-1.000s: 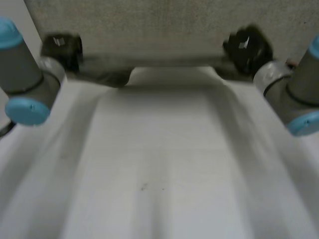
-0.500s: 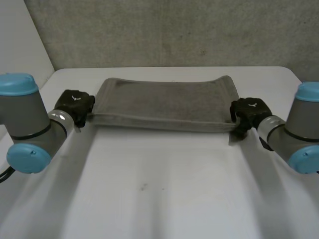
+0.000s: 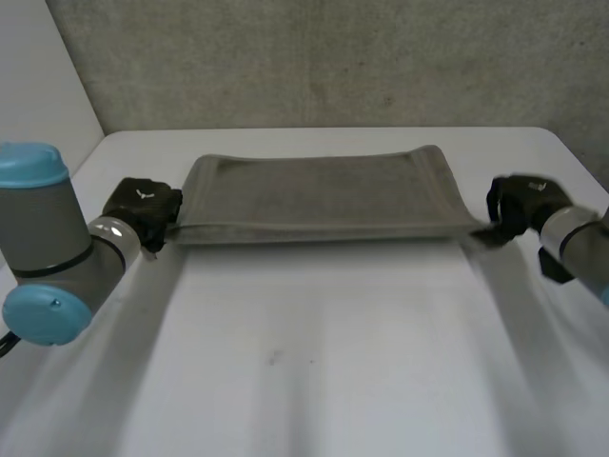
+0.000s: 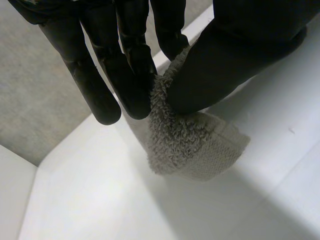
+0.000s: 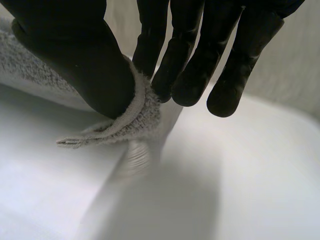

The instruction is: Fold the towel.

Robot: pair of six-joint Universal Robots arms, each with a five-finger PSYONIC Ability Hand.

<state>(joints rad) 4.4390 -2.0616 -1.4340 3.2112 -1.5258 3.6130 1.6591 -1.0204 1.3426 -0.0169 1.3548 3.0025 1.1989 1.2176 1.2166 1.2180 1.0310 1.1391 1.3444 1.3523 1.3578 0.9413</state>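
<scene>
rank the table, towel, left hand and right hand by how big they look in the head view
1. table
2. towel
3. left hand and right hand: these two look about the same size, each pinching one end of the towel, so I won't rank one over the other.

No readable text; small white marks on left hand (image 3: 143, 204), right hand (image 3: 520, 200) illegible.

1. Soft, diffuse light from above and the far side; the white worktop (image 3: 314, 324) reads bright and even.
2. The towel (image 3: 319, 195) throws a narrow dark shadow along its near edge.
3. Left wrist view — a soft-edged shadow lies on the worktop beside the towel's corner.
</scene>
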